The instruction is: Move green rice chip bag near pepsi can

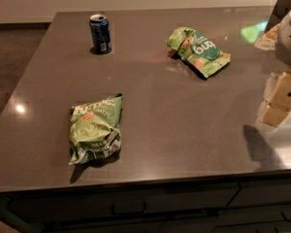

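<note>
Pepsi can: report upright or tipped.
Upright: the pepsi can rests on its base, silver top up; the gripper hovers at the right edge.

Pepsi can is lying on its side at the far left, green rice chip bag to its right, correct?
No. The camera view shows the pepsi can standing upright, not on its side. The green rice chip bag is to its right; the gripper hangs at the right edge, touching neither.

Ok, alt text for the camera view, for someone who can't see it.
A small green rice chip bag lies at the back right of a dark countertop, apart from a pepsi can standing at the back left. A larger Kettle bag lies near the front edge, and the gripper hangs over the right edge.
</note>
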Controlling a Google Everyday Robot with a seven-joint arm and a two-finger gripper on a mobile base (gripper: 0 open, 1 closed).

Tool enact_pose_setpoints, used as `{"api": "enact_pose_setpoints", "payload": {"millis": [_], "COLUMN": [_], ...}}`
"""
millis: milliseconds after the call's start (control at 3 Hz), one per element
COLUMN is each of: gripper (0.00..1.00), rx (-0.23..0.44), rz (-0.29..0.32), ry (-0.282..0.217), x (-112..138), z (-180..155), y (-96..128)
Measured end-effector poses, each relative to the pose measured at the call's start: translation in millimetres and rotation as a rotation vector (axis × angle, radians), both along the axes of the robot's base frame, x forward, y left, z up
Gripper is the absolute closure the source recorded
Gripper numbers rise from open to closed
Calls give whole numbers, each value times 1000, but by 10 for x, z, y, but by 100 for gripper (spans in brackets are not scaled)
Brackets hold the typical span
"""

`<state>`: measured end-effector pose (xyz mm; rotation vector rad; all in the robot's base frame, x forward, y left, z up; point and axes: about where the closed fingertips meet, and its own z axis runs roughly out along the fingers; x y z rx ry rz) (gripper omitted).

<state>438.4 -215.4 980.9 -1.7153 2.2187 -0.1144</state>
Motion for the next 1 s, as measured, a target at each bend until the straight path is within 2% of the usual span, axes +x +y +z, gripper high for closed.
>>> {"api": "enact_pose_setpoints", "payload": {"millis": [333, 667, 1000], "gripper": [0, 0, 0], "rx": [0, 16, 57], "rz": [0, -33, -78], "ry": [0, 8, -1], "x": [0, 138, 520], "z": [1, -12, -57], "y": [0, -6, -20]}}
